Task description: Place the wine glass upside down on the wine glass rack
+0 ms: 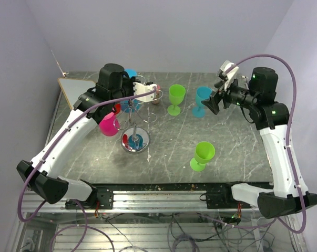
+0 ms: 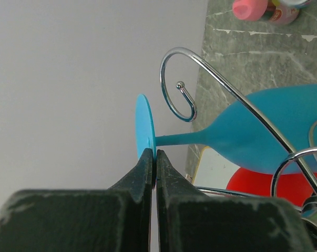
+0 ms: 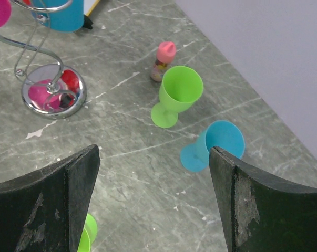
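Note:
My left gripper (image 2: 154,152) is shut on the flat foot of a blue wine glass (image 2: 253,131). The glass hangs upside down, its stem running right beside a curled arm of the silver wine glass rack (image 2: 175,79). From above, the left gripper (image 1: 146,92) is over the rack, whose round chrome base (image 1: 135,139) stands on the table. A pink glass (image 1: 109,125) hangs on the rack's left side, and a red glass (image 2: 253,185) shows below the held one. My right gripper (image 3: 154,157) is open, high above the table with nothing in it; from above the right gripper (image 1: 213,102) is at the back right.
A green glass (image 1: 175,98) and a blue glass (image 1: 202,101) stand upright at the back middle. Another green glass (image 1: 203,155) stands nearer the front. A small pink-capped bottle (image 3: 163,60) stands beside the rack. A yellow-edged board (image 1: 77,85) lies at the back left.

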You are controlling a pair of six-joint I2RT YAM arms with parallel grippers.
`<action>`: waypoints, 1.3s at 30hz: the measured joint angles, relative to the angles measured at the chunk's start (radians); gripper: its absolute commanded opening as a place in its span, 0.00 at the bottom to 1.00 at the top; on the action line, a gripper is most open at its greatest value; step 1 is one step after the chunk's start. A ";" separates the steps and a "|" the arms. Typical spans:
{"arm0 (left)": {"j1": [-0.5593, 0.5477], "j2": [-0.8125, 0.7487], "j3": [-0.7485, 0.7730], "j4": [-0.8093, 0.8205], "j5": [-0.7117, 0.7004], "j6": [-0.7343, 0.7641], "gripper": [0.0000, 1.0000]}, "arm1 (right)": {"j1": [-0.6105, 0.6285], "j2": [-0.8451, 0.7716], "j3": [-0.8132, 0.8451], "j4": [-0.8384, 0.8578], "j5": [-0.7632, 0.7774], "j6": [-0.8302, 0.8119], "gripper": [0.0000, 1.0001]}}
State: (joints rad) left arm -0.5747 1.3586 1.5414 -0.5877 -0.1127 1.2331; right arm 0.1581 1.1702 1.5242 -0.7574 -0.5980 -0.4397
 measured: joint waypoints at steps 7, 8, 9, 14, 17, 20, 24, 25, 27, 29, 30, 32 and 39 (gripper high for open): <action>0.000 -0.016 -0.002 -0.009 0.003 0.002 0.07 | 0.068 0.055 0.000 0.039 -0.042 -0.011 0.84; 0.000 -0.019 -0.002 -0.009 0.004 0.003 0.07 | 0.083 0.064 0.000 0.047 -0.044 -0.011 0.84; 0.000 -0.021 -0.002 -0.010 0.005 0.005 0.07 | 0.093 0.070 0.000 0.052 -0.047 -0.011 0.84; 0.000 -0.030 -0.002 -0.021 0.024 0.007 0.07 | 0.155 0.123 0.000 0.101 -0.080 0.007 0.84; 0.000 -0.031 -0.002 -0.035 0.044 0.016 0.07 | 0.184 0.147 0.000 0.134 -0.105 0.029 0.83; 0.000 -0.031 -0.002 -0.047 0.061 0.033 0.07 | 0.200 0.170 0.002 0.179 -0.132 0.058 0.83; 0.000 -0.031 -0.002 -0.050 0.086 0.046 0.07 | 0.220 0.208 0.008 0.242 -0.157 0.107 0.81; 0.000 -0.031 -0.002 -0.050 0.093 0.047 0.07 | 0.224 0.217 0.009 0.256 -0.162 0.120 0.81; 0.000 -0.031 -0.002 -0.050 0.102 0.050 0.07 | 0.230 0.234 0.013 0.280 -0.172 0.143 0.81; 0.000 -0.031 -0.002 -0.050 0.109 0.054 0.07 | 0.238 0.251 0.016 0.305 -0.181 0.167 0.80; 0.000 -0.031 -0.003 -0.050 0.112 0.055 0.07 | 0.243 0.259 0.017 0.315 -0.185 0.177 0.80; 0.000 -0.031 -0.005 -0.050 0.116 0.054 0.07 | 0.251 0.270 0.017 0.330 -0.193 0.193 0.79; 0.000 -0.019 -0.004 -0.035 0.120 0.010 0.07 | 0.264 0.280 0.017 0.356 -0.218 0.224 0.75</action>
State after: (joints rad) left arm -0.5743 1.3392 1.5375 -0.6231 0.0074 1.2434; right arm 0.4225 1.4506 1.5414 -0.4019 -0.8158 -0.2153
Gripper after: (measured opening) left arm 0.081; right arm 0.775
